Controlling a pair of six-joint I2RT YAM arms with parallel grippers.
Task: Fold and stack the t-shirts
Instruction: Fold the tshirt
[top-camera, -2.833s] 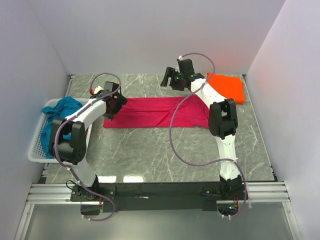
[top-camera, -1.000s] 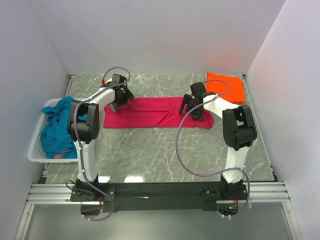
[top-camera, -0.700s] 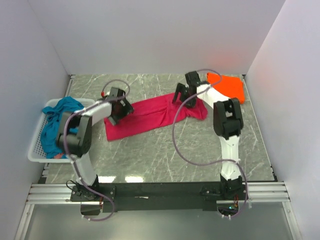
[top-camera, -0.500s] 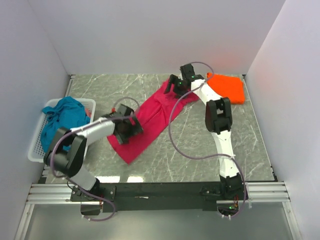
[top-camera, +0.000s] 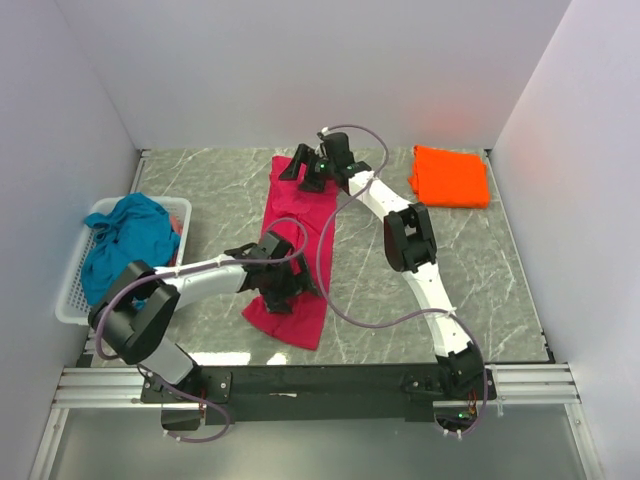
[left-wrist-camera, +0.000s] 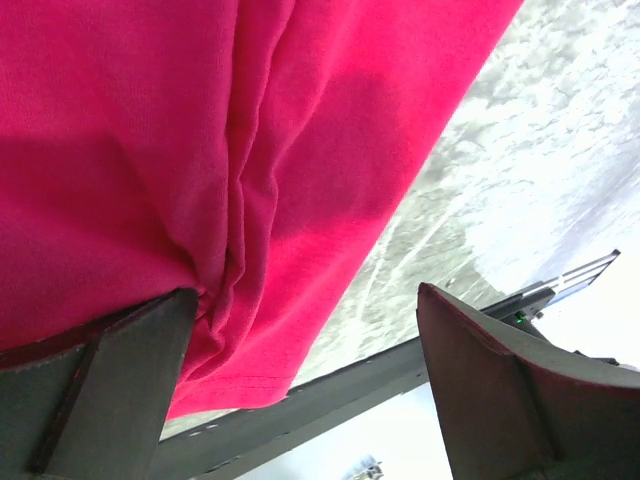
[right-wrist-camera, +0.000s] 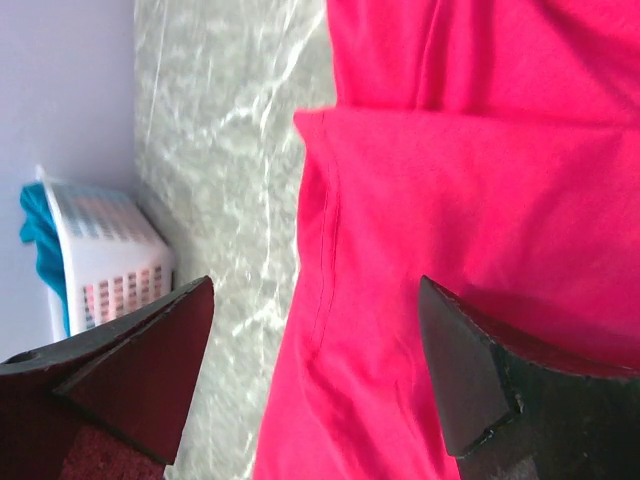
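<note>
The magenta-pink t-shirt (top-camera: 296, 215) lies as a long folded strip running from the back of the table to the front. It partly fills the left wrist view (left-wrist-camera: 150, 120) and the right wrist view (right-wrist-camera: 480, 180). My left gripper (top-camera: 283, 283) is over its near end, jaws wide open (left-wrist-camera: 308, 295), with cloth bunched against one finger. My right gripper (top-camera: 305, 168) is over its far end, jaws wide open (right-wrist-camera: 315, 285). The orange t-shirt (top-camera: 450, 177) lies folded at the back right. The teal-blue t-shirt (top-camera: 125, 235) is crumpled in the basket.
The white lattice basket (top-camera: 72, 295) stands at the table's left edge and shows in the right wrist view (right-wrist-camera: 110, 255). White walls close in the back and both sides. The black rail runs along the near edge (top-camera: 320, 380).
The magenta shirt has swung from lying crosswise to lying front to back. My left gripper moved toward the near middle, and my right gripper moved left along the back.
</note>
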